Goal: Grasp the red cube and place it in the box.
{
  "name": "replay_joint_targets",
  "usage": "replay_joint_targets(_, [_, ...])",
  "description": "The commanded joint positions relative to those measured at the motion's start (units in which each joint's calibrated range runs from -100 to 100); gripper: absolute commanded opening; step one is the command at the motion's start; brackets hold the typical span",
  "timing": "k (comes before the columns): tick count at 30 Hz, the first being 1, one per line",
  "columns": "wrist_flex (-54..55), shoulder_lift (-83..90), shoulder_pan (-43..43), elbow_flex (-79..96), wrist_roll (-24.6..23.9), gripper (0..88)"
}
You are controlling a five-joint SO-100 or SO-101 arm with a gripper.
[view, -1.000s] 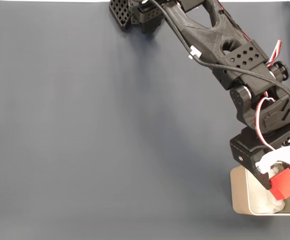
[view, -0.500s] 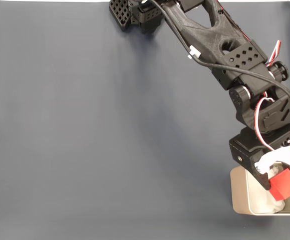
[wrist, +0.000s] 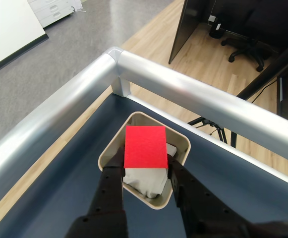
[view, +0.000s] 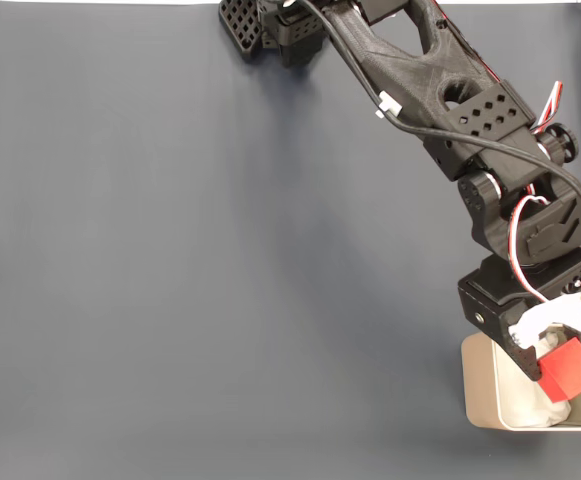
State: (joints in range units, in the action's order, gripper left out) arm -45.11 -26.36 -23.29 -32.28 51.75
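The black two-finger pincer is clamped on the small bright red matte cube, its two dark fingers pressing the cube's left and right sides as the wrist view shows them. The cube hangs directly above the opening of the beige rectangular thin-walled box with rounded corners; crumpled white soft lining shows inside the box below the cube, and whether the cube touches that lining cannot be told. In the fixed view the black printed arm reaches from the top edge down to the lower right, where the pincer holds the red cube over the box, which sits on the dark blue-grey cloth-covered desk near its lower right corner. The cube appears tilted there, one corner pointing right and overlapping the box's right wall. Red, white and black wires loop along the arm's joints, and a white part lies beside the cube at the wrist. In the wrist view a silver metal rail frames the desk's edge just beyond the box, with a wooden floor and a black office chair behind
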Motion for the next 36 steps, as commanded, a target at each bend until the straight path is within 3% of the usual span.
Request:
replay_joint_targets(1, [1.83, 0.62, 0.92, -4.13, -0.49, 9.1])
replay_joint_targets(4, [2.98, 0.62, 0.99, -3.85, -1.07, 21.5])
replay_joint_targets(14, [4.04, 0.71, 1.13, -3.67, -0.54, 43.0])
replay_joint_targets(36, [5.03, 0.45, 1.63, -3.85, -0.15, 46.0])
